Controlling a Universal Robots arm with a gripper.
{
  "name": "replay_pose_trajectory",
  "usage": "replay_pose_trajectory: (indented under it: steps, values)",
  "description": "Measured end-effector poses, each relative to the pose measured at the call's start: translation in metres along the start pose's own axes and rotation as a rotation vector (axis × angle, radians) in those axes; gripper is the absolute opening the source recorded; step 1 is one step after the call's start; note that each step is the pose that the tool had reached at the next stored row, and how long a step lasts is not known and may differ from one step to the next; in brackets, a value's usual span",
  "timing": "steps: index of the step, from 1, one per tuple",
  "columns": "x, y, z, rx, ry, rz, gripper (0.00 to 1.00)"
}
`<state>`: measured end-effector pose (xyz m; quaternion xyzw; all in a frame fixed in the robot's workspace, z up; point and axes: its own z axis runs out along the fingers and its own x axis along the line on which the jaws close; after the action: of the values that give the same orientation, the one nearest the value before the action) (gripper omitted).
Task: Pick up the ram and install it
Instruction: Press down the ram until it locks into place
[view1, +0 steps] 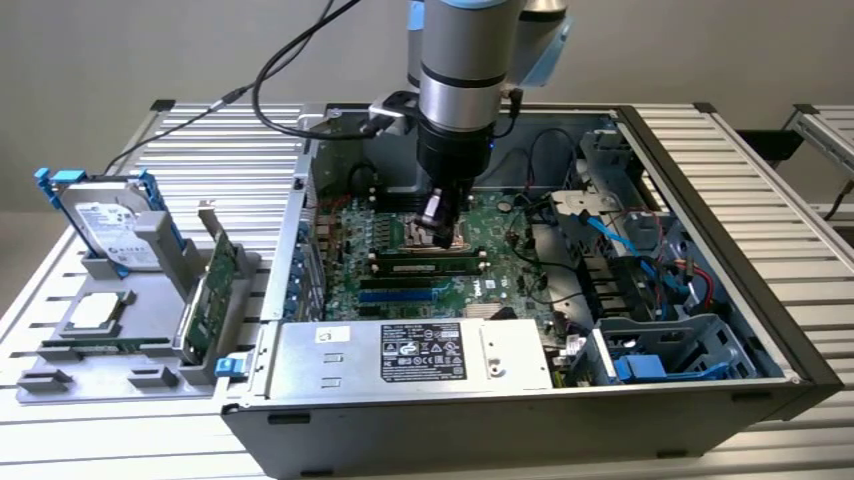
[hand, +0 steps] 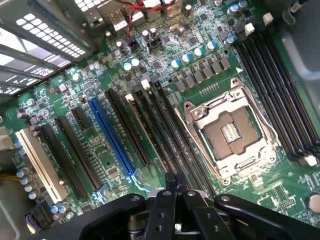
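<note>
The ram (view1: 427, 265), a narrow green stick with dark chips, stands on edge in a memory slot on the motherboard (view1: 487, 285), inside the open computer case (view1: 534, 440). My gripper (view1: 437, 232) hangs straight down just behind it, over the CPU socket (view1: 424, 238). Its fingers are shut, and I see nothing between them. In the wrist view the black gripper (hand: 171, 182) hovers close above the black memory slots (hand: 165, 125), beside the CPU socket (hand: 230, 132).
A blue slot (hand: 112, 137) and a white slot (hand: 40, 162) lie further along the board. Cables (view1: 607, 235) and drive cages crowd the case at the exterior view's right. A grey holder (view1: 134, 375) at the left carries a hard drive (view1: 114, 225), an expansion card (view1: 214, 290) and a narrow green stick (view1: 100, 347).
</note>
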<state>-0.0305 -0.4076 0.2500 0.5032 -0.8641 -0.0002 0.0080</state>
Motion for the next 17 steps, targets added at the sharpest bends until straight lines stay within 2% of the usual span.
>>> replay_pose_trajectory:
  steps: [7, 17]
  values:
    - [-0.0001, 0.0001, 0.0004, 0.0102, -0.0067, 0.087, 0.11]
    - [-0.0002, 0.0001, 0.0018, 0.0142, -0.0106, 0.215, 0.11]
